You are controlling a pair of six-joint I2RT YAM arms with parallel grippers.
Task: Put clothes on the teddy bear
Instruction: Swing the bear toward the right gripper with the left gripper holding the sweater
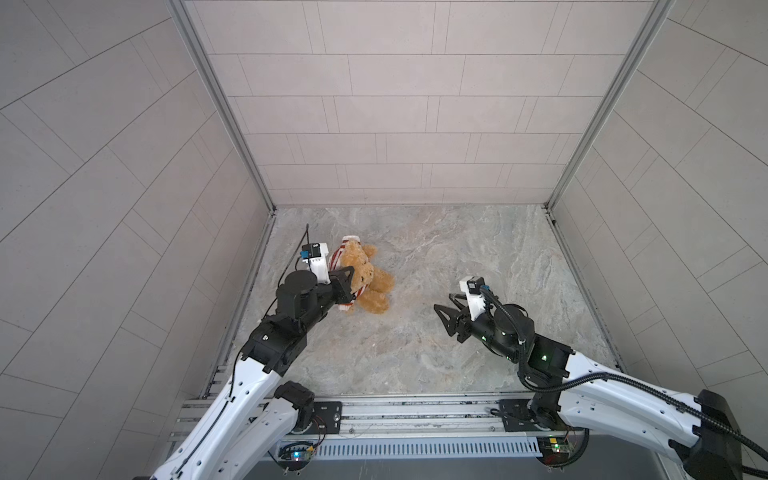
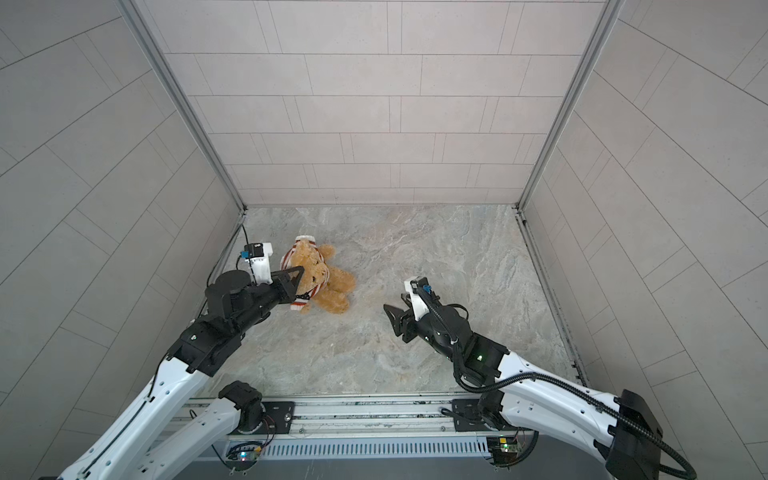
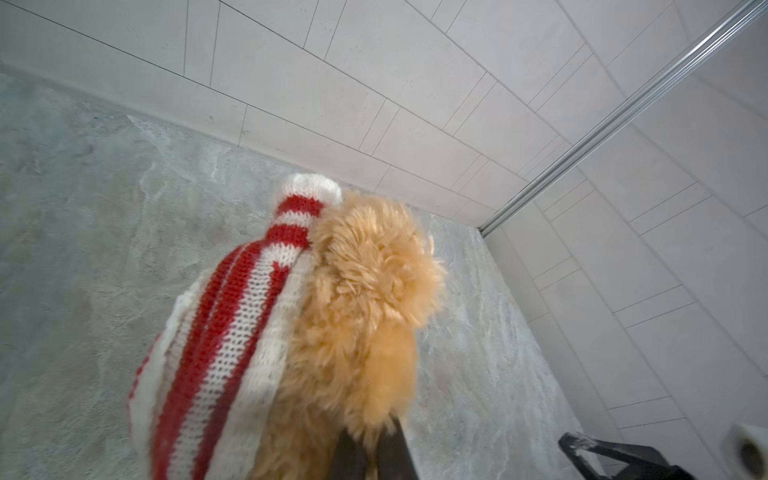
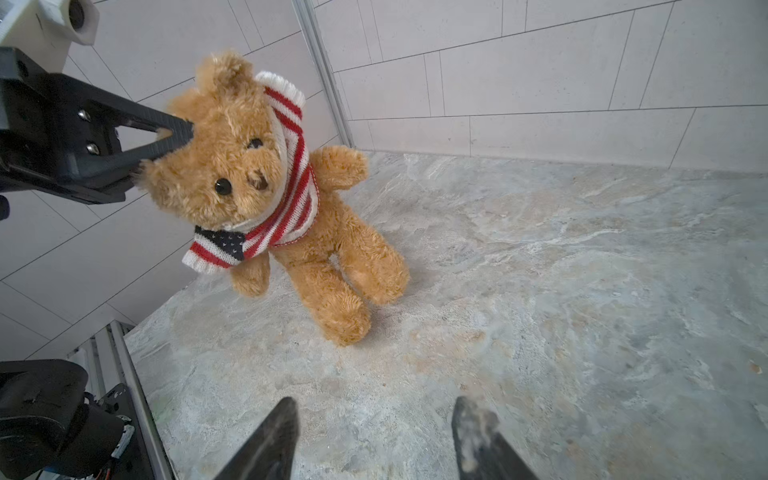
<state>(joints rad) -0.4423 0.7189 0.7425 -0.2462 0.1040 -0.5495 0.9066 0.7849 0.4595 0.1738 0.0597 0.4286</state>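
Observation:
The golden-brown teddy bear [image 1: 372,284] [image 2: 332,286] [image 4: 232,166] hangs tilted at the table's left, its feet touching the marble top. A red-and-white striped sweater [image 4: 291,195] [image 3: 224,332] [image 1: 335,258] is bunched round its neck and over one shoulder; both arms and the belly are bare. My left gripper [image 1: 351,273] [image 2: 301,272] [image 3: 374,453] [image 4: 183,133] is shut on the fur at the top of the bear's head. Right of the bear, my right gripper [image 1: 443,302] [image 2: 394,301] [image 4: 378,407] stands open and empty, low over the table, pointing towards the bear.
Tiled walls enclose the marble table [image 1: 478,249] on three sides; the left wall [image 1: 257,257] is close behind the left gripper. A metal rail [image 1: 395,415] with both arm bases runs along the front edge.

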